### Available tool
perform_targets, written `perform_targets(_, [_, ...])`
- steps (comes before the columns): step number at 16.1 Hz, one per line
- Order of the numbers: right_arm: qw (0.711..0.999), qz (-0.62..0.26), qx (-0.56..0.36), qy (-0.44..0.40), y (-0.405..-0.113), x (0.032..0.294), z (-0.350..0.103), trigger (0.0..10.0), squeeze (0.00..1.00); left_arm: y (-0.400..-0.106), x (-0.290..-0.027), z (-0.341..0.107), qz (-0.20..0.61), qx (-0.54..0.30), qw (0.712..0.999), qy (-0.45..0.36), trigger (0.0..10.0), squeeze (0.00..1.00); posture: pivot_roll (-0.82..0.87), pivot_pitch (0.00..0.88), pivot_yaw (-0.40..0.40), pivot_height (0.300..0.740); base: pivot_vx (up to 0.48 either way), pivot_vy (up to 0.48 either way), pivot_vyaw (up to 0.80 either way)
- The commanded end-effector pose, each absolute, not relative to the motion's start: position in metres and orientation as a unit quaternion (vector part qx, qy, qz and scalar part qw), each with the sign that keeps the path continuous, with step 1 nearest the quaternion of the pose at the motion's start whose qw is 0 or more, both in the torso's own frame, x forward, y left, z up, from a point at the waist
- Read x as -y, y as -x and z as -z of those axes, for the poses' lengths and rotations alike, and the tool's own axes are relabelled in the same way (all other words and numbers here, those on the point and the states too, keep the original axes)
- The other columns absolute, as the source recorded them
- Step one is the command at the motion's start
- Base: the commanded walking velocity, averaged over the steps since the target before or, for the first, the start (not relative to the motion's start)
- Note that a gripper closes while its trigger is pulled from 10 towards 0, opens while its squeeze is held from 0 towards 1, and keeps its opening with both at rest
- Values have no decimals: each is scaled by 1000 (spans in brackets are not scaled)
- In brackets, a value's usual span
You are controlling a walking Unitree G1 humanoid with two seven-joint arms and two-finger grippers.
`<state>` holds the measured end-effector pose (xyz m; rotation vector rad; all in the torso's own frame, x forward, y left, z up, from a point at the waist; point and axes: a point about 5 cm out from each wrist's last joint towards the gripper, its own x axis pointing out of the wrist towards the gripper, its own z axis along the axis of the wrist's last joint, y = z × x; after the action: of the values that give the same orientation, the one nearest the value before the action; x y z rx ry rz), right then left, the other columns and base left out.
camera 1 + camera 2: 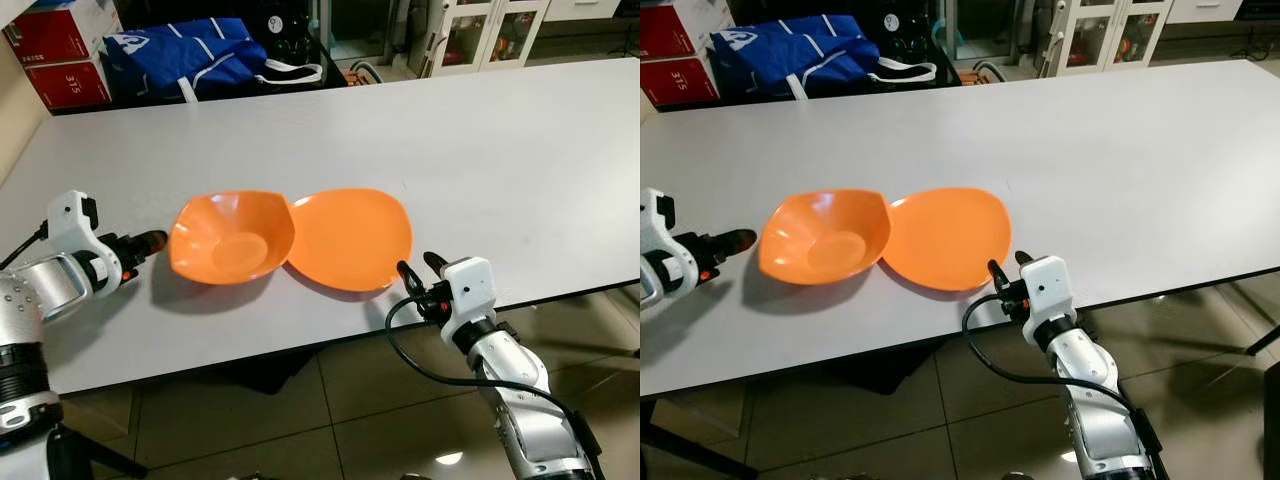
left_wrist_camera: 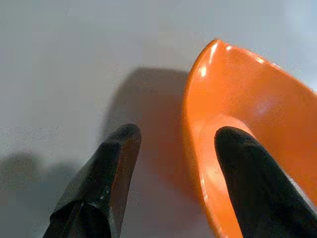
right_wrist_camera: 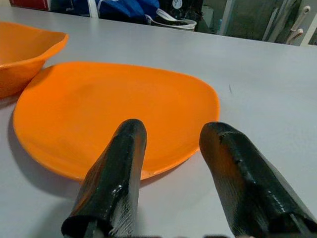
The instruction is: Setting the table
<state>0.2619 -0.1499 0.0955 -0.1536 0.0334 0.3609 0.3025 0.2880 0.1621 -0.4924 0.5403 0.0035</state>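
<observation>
An orange bowl [image 1: 232, 238] and an orange plate [image 1: 350, 238] sit side by side near the front of the white table [image 1: 480, 150], the bowl's rim overlapping the plate's left edge. My left gripper [image 1: 150, 242] is at the bowl's left side, open. In the left wrist view the bowl's rim [image 2: 195, 89] lies in the gap between the fingers, unclamped. My right gripper [image 1: 418, 272] is low at the table's front edge, just off the plate's near right rim, open. The plate [image 3: 114, 104] lies straight ahead of its fingertips in the right wrist view.
A blue bag [image 1: 185, 55] and red boxes [image 1: 60, 50] stand beyond the table's far left edge. Glass-door cabinets [image 1: 480, 30] are behind. Bare tabletop stretches to the right and back. Tiled floor [image 1: 350, 400] lies below the front edge.
</observation>
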Motion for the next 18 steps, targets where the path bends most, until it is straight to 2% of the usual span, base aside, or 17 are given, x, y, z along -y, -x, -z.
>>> perform_targets(1, [981,-180,-19,75,-260,150,-97,10000,0,-309,-284,-168,14,-242,936,253,10000,0,-193,20,63,740,0,0,0])
perform_targets(8, [981,-178,-16,75,-259,151,-99,10000,0,-315,-274,-159,26,-251,932,260,10000,0,-203,28,66,740,0,0,0])
perform_targets(14, [981,-177,-21,74,-257,150,-97,10000,0,-316,-281,-160,14,-252,935,250,10000,0,-199,33,72,740,0,0,0])
perform_targets(18, [981,-179,-21,73,-257,149,-98,10000,0,-318,-271,-152,25,-263,930,254,10000,0,-205,35,72,740,0,0,0])
